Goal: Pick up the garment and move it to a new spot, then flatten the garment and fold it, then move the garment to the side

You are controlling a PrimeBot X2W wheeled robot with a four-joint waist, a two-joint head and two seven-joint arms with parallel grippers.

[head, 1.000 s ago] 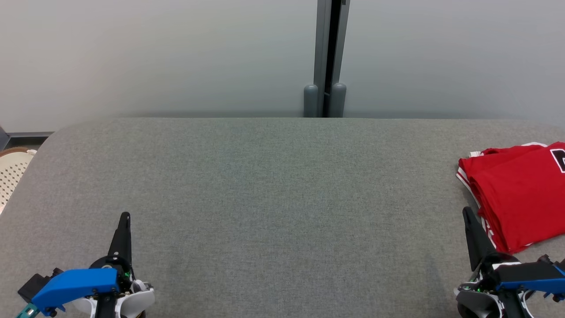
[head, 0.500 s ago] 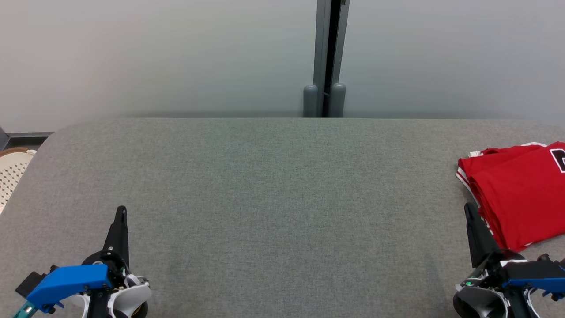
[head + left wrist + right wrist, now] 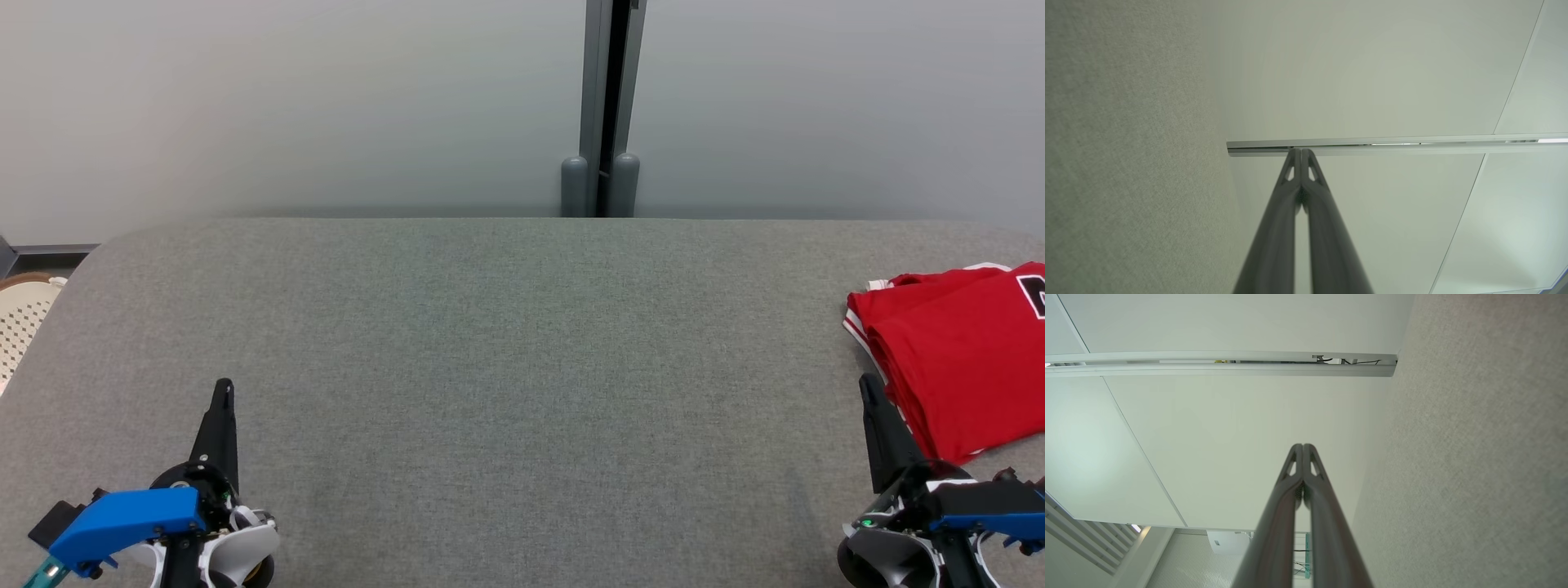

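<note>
The garment (image 3: 963, 351) is a red shirt with white trim, folded and lying at the right edge of the grey table (image 3: 506, 343). My right gripper (image 3: 867, 385) sits at the lower right, just left of the garment's near corner, fingers shut and holding nothing. Its tips meet in the right wrist view (image 3: 1303, 446). At the lower left my left gripper (image 3: 223, 385) rests over bare table, far from the garment. The left wrist view shows its fingertips pressed together, the left gripper (image 3: 1301, 151) shut and empty.
A pale wall with a grey vertical post (image 3: 602, 106) stands behind the table. A white perforated basket (image 3: 20, 314) shows past the table's left edge. The table's wide middle is bare grey fabric.
Both grippers have risen slightly. The garment has not moved.
</note>
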